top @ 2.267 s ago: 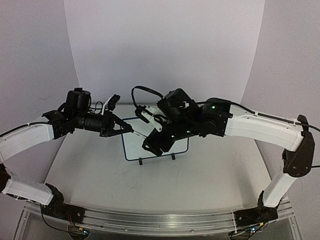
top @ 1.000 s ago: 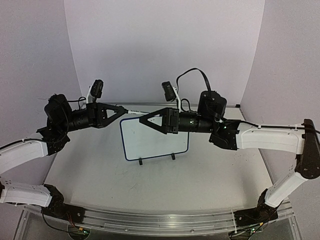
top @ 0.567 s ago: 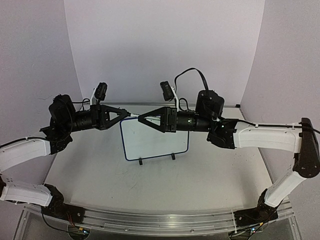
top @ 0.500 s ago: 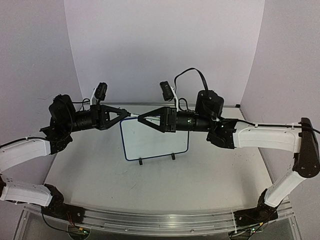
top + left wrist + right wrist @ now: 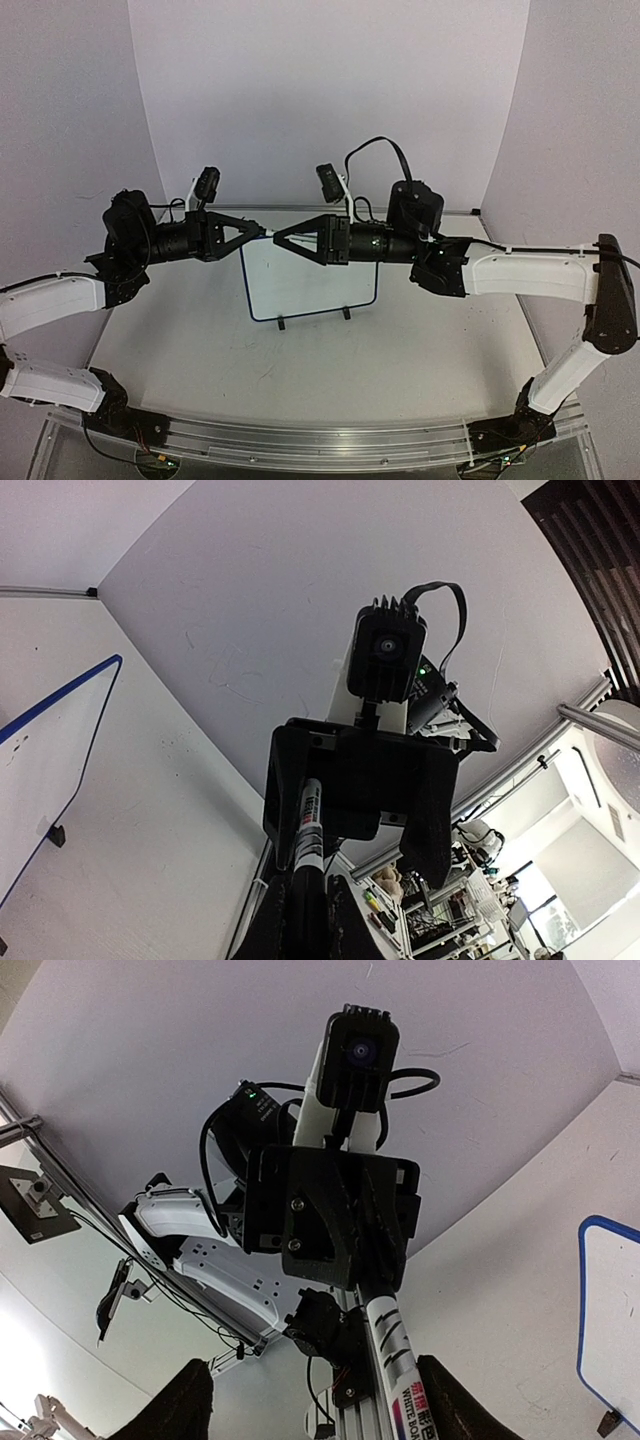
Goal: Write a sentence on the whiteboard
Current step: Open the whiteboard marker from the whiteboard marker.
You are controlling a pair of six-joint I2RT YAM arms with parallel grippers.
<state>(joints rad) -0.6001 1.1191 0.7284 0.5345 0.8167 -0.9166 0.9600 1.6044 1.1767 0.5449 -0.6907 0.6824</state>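
Whiteboard (image 5: 310, 285) stands upright on its two small black feet (image 5: 282, 323) at the middle of the table (image 5: 180, 340), set back from the near edge. It is blue-framed, with its white face toward my side. My forearms reach in from either flank and meet above its top left corner, raised clear of the frame.

Item one, left pincer (image 5: 262, 232): closed on the marker pen (image 5: 309, 825). In my left wrist view the barrel rises from between my own fingers (image 5: 268, 930). Its printed label and white end point straight at the opposite pincer.

Item two, right pincer (image 5: 278, 238): jaws parted. In my right wrist view its fingers (image 5: 187, 1400) sit to either side of the pen's barrel, with a wide gap on the left side only. From the left wrist view the pen's end lies inside that pincer's mouth, close to one finger. I cannot tell whether it touches.

Item three, alignment: the two pincers face each other tip to tip, roughly level, and just apart in the overhead view. The pen bridges the space between them. The right wrist camera (image 5: 385, 660) looks back down the pen toward my left wrist.

Farthest, the pale back wall (image 5: 330, 100) curves round behind the table.
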